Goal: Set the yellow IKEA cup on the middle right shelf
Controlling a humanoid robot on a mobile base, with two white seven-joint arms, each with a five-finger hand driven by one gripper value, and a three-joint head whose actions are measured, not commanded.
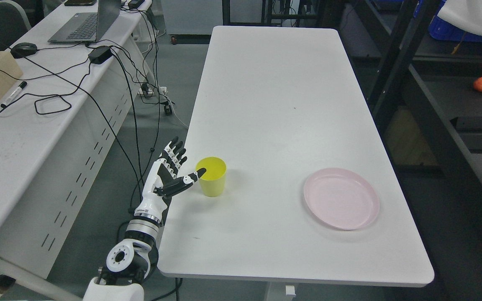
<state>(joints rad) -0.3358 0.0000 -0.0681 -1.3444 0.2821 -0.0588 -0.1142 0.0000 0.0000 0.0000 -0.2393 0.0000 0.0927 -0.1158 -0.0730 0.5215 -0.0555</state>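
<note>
Head view
Cup position: the yellow cup (pixel 211 182) stands upright on the white table (pixel 274 104), near its left edge, towards the near end.
Cup and hand: the left hand (pixel 168 178) is just beside the cup on its left, at the table edge; the thumb tip reaches over the cup's rim.
Hand state: fingers spread and extended, gripping nothing.
Cup look: plain yellow, tapered, open mouth up, inside bare.
Neighbours: a pink plate (pixel 341 204) lies well apart to the cup's right; dark shelving (pixel 442 104) stands beyond the table's right side.
</note>
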